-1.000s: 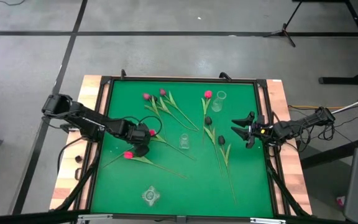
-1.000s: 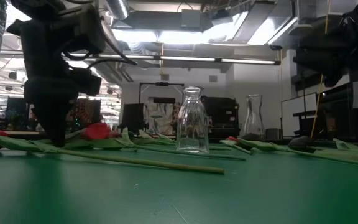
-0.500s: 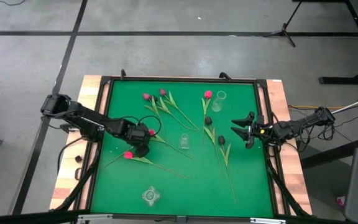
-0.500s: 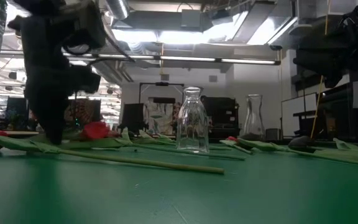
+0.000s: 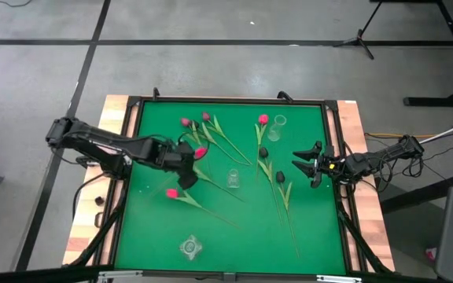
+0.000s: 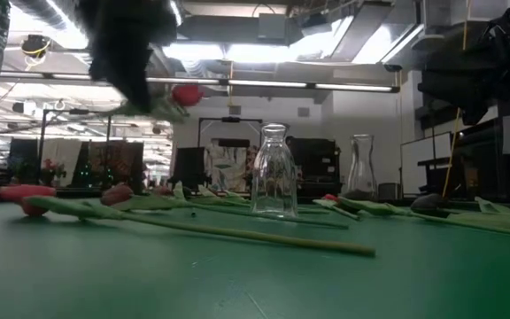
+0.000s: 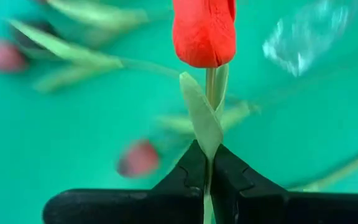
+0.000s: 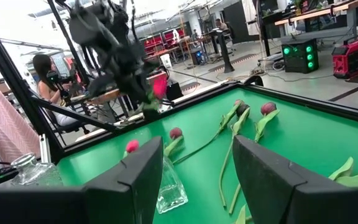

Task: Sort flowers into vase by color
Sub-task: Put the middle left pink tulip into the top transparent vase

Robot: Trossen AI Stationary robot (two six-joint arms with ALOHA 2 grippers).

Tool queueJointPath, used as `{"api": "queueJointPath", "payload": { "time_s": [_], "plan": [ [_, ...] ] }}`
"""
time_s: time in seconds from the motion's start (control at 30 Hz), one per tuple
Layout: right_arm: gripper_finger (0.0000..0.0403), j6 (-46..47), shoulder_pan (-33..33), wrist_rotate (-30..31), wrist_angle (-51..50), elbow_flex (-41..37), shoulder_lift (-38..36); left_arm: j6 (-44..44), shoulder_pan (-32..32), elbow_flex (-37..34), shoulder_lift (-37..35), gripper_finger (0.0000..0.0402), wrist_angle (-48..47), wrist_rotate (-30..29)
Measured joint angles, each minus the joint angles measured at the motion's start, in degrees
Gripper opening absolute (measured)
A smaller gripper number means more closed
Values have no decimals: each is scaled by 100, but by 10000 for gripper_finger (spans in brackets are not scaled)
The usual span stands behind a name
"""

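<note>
My left gripper (image 5: 189,163) is shut on a bright red tulip (image 5: 200,152), high above the green table; the tulip's head also shows in the low view (image 6: 186,93) and in the left wrist view (image 7: 204,31). Other tulips lie flat on the table: pink ones (image 5: 185,123) at the far left, one (image 5: 171,192) below my left gripper, one (image 5: 263,119) by a far vase, and dark ones (image 5: 280,178) at the right. My right gripper (image 5: 305,167) is open and empty at the table's right side. My left gripper pinches the tulip's thin stem (image 7: 209,163), together with a leaf (image 7: 201,118), between its two fingertips, a short way below the head. The head sticks out beyond the fingertips. The tulip is lifted clear of the table; the lower stem is hidden by the gripper.
A clear glass bottle (image 5: 233,179) stands mid-table, also in the low view (image 6: 273,173). A second vase (image 5: 278,126) stands at the far right, a third (image 5: 190,247) near the front edge. A person (image 8: 45,81) sits beyond the table.
My left gripper has risen and gone toward the table's right and far side with the red tulip, which is now lifted clear of the table. The pink tulip lying under it has slid a little toward the right.
</note>
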Motion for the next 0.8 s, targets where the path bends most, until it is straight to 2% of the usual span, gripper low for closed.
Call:
{"api": "queueJointPath", "payload": {
  "time_s": [0.13,0.2,0.27,0.4,0.5,0.63,0.8],
  "plan": [
    [193,-3,0,89,4,0,0,744,124,497,-33,1,481,-1067],
    [193,-4,0,193,4,0,2,1371,272,703,-42,1,1228,-1425],
    [193,-5,-2,298,9,0,1,2215,428,783,-41,0,2256,-1467],
    [193,-9,0,603,9,0,1,3717,762,791,-7,0,4805,-966],
    [193,-10,0,706,7,0,2,4398,1055,794,99,0,6493,-416],
    [193,-19,-2,708,7,0,2,4554,1465,802,437,0,8234,706],
    [193,-21,0,708,-12,0,2,4571,1878,801,1242,0,9599,1285]
  ]
}}
